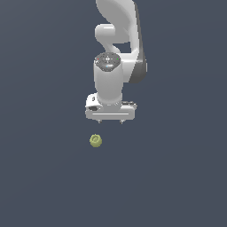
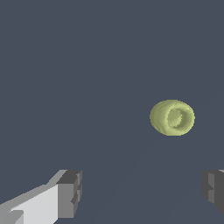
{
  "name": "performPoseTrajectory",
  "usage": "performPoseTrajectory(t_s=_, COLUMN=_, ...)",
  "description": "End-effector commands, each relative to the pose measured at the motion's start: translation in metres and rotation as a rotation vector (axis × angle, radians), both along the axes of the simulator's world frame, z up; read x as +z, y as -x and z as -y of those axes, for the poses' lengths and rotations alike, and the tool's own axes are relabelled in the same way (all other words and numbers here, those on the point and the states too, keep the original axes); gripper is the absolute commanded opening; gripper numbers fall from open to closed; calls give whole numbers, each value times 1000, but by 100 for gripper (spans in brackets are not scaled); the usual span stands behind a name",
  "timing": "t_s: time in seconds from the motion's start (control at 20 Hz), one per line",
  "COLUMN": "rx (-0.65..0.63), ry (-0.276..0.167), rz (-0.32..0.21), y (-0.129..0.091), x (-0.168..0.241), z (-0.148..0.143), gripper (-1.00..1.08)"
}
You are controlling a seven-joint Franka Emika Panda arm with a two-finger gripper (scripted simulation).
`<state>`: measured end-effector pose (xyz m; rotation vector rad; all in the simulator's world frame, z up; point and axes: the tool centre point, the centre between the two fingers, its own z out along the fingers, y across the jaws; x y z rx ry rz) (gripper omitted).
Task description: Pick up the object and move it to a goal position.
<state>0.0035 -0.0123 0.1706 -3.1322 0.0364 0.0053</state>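
One dark blue-grey floor fills both views edge to edge, flat and without markings. Over it, in the upper middle of the exterior view, stands the white arm, its links curving down from the top edge to a thick wrist with a dark round cap that carries small coloured dots. Below the wrist sits the broad white hand block of the gripper, just above the centre of that frame, with two short finger stubs showing under its lower edge, well apart from each other. In the wrist view the fingers appear in the two lower corners: one with a white body and a grey pad at lower left, the other only a grey pad cut by the frame edge at lower right. The wide gap of bare floor between them shows the jaws spread, holding nothing.

Smallest is the ring, yellow-green and roundish with a hollow in its middle. In the exterior view it lies on the floor a little below the gripper and towards the exterior view's left of its middle, clear of both fingers. In the wrist view the ring sits right of centre, apart from either pad, with nothing touching it
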Motion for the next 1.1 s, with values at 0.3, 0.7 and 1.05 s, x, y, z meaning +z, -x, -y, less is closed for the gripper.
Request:
performPoseTrajectory(t_s=0.3, rx=20, ry=10, rz=10, y=-2, x=8, z=-12, gripper=100)
performPoseTrajectory(t_s=0.7, rx=30, ry=14, rz=13, y=-2, x=11, z=-17, gripper=100)
performPoseTrajectory(t_s=1.05, rx=-27, ry=9, rz=10, y=-13, x=-8, z=5, gripper=100)
